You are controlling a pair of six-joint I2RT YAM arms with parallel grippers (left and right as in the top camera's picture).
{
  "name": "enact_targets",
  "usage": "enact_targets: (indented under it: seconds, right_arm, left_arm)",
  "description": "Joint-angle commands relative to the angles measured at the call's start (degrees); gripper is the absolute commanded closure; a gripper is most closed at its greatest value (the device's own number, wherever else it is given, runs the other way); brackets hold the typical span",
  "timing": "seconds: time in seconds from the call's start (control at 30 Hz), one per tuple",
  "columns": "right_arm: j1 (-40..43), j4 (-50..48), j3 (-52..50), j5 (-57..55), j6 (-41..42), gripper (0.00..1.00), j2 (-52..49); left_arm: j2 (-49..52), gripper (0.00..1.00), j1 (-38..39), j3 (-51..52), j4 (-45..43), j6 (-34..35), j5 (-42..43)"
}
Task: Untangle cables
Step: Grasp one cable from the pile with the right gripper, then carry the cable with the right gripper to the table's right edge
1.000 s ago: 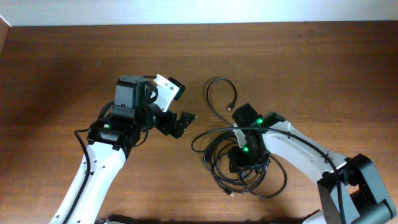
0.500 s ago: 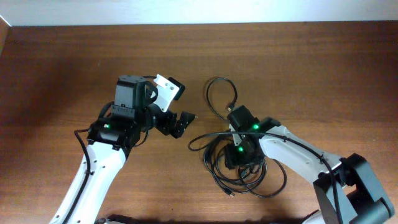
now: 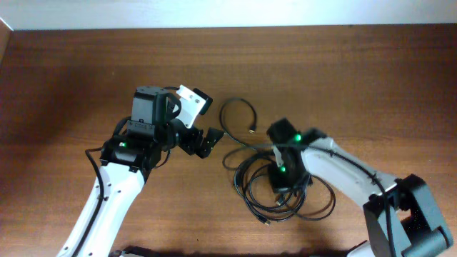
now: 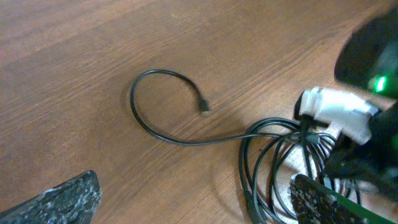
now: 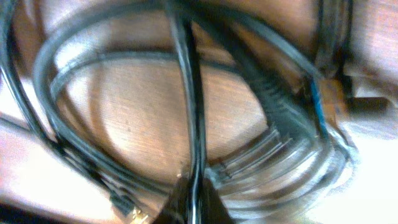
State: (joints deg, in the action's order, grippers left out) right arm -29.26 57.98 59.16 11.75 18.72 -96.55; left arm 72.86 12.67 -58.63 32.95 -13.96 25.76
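Observation:
Several thin black cables (image 3: 285,200) lie tangled in overlapping loops at centre right of the table. One strand runs out to the upper left as an open loop (image 3: 234,108) that ends in a small plug (image 3: 253,130). My right gripper (image 3: 282,184) is down in the tangle. In the right wrist view its fingertips (image 5: 194,202) are shut on a single cable strand (image 5: 189,93). My left gripper (image 3: 209,141) hovers open just left of the tangle with nothing in it. The left wrist view shows its wide-apart fingers (image 4: 65,199), the loop (image 4: 155,78) and the plug (image 4: 204,107).
The right arm's white wrist (image 4: 339,112) with its green light stands over the tangle. Bare brown wood table (image 3: 71,78) surrounds the cables. A pale wall edge (image 3: 214,13) runs along the far side.
My right gripper has shut on a cable strand and shifted slightly right. The loose loop with its plug has slid to the left, toward the left gripper. The left arm has not moved.

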Motion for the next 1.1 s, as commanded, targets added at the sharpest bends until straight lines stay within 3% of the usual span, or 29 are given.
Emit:
enact_targets:
  seconds: [0.0, 0.2, 0.33, 0.63, 0.93, 1.07]
  right_arm:
    - [0.57, 10.58, 17.53, -9.16, -2.45, 0.96, 3.43]
    - [1.31, 20.33, 50.71, -12.74, -2.43, 0.96, 4.59]
    - [3.5, 21.86, 60.35, -12.72, -2.43, 0.96, 4.61]
    - [13.27, 21.66, 62.71, -23.39, -3.52, 0.96, 5.55]
    - [34.1, 15.34, 62.66, -24.46, -3.52, 0.96, 4.83]
    - [41.92, 8.2, 62.66, -24.48, -3.76, 0.96, 3.08]
  left_arm:
    - [-0.24, 0.01, -0.2, 0.2, -0.15, -0.72, 1.01]
    - [-0.24, 0.01, -0.2, 0.2, -0.15, -0.72, 1.01]
    - [-0.24, 0.01, -0.2, 0.2, -0.15, -0.72, 1.01]
    - [-0.24, 0.01, -0.2, 0.2, -0.15, -0.72, 1.01]
    - [-0.24, 0.01, -0.2, 0.2, -0.15, -0.72, 1.01]
    - [-0.24, 0.01, -0.2, 0.2, -0.15, -0.72, 1.01]
